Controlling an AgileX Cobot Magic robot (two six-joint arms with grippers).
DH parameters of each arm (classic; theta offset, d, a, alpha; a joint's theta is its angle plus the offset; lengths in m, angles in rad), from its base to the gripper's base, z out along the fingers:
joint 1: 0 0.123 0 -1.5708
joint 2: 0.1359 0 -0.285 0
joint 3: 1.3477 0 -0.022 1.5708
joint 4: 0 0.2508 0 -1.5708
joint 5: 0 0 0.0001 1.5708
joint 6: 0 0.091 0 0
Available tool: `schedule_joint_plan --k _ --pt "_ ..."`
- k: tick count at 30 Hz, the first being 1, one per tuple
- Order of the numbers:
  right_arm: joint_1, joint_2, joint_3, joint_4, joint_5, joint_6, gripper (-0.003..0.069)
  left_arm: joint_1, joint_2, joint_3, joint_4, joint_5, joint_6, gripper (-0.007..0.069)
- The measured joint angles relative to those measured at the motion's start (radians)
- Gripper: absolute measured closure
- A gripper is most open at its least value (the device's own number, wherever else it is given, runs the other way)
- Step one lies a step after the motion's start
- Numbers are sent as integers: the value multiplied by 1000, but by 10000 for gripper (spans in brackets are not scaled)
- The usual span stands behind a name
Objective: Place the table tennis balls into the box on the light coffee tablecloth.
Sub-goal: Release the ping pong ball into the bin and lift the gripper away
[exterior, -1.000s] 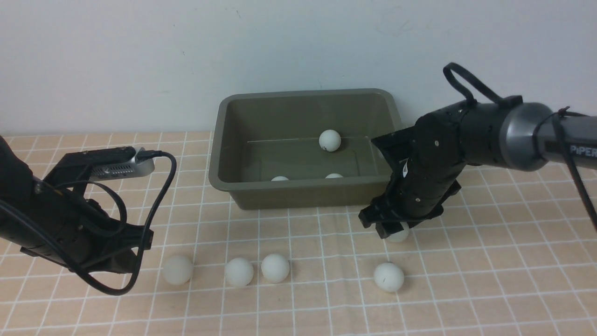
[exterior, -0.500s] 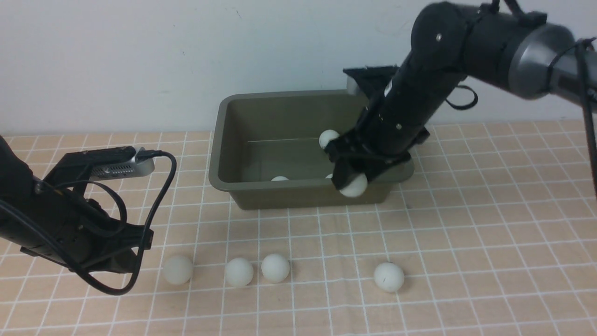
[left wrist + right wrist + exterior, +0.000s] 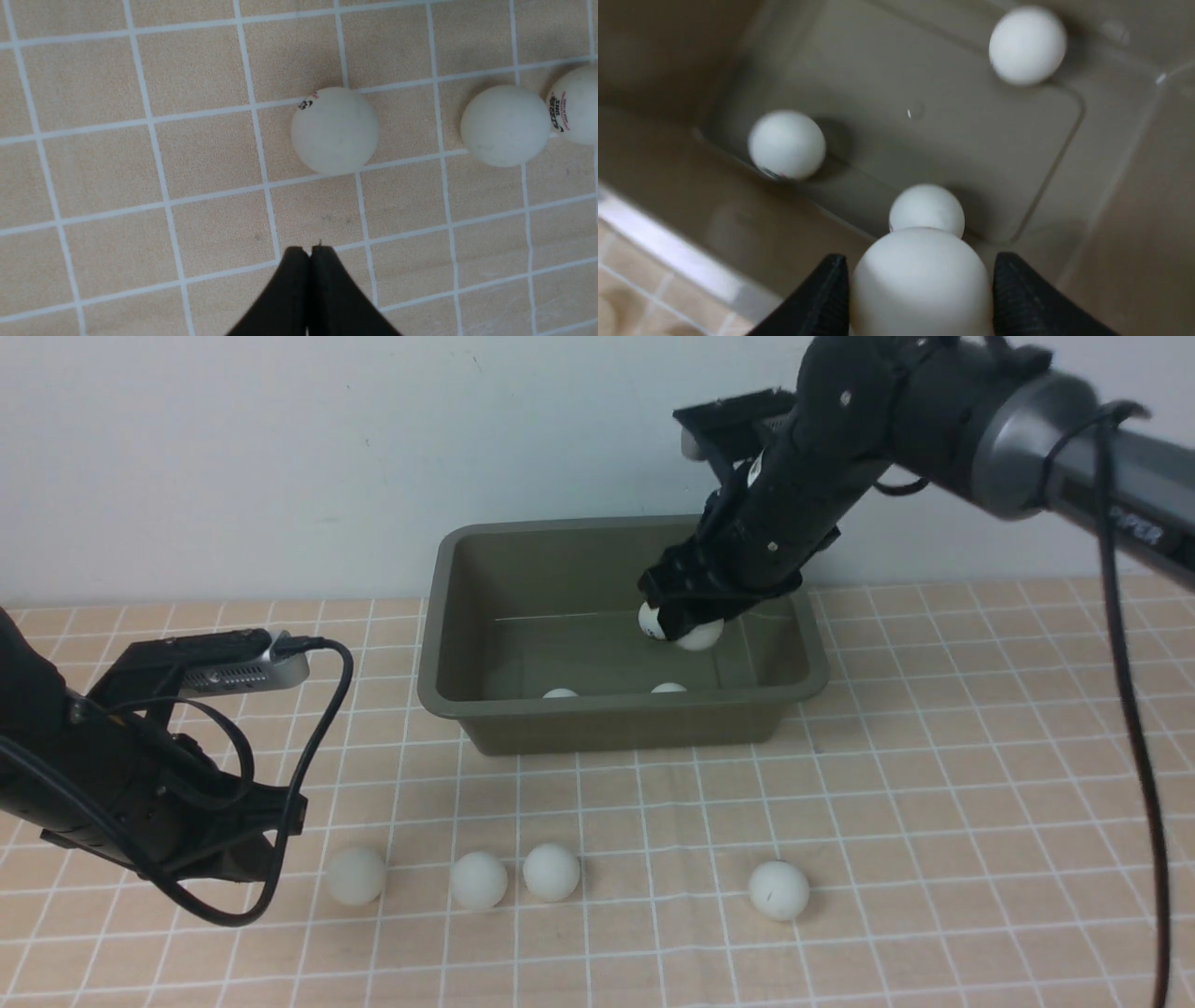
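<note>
Table tennis ball [image 3: 920, 280] clamped in my right hand [image 3: 689, 625], jaws part-open around it, above box [image 3: 437, 686] interior; my left hand [image 3: 309, 254] clenched, empty.

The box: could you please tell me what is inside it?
Three table tennis balls rest on the box floor; a fourth ball hangs above in the right hand. That ball hides part of the floor.

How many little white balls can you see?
8. Four balls lie on the tablecloth, in front of the box. Three more lie inside the box. One ball is held in the right gripper over the box. None seems hidden.
</note>
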Motion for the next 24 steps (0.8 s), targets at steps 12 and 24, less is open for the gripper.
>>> schedule_joint_plan --k 12,24 --pt "0 38 0 -1 -28 -12 204 0 0 0 0 0 1 679" --pt "-2 3 -209 -53 166 19 118 0 0 0 0 5 1 679"
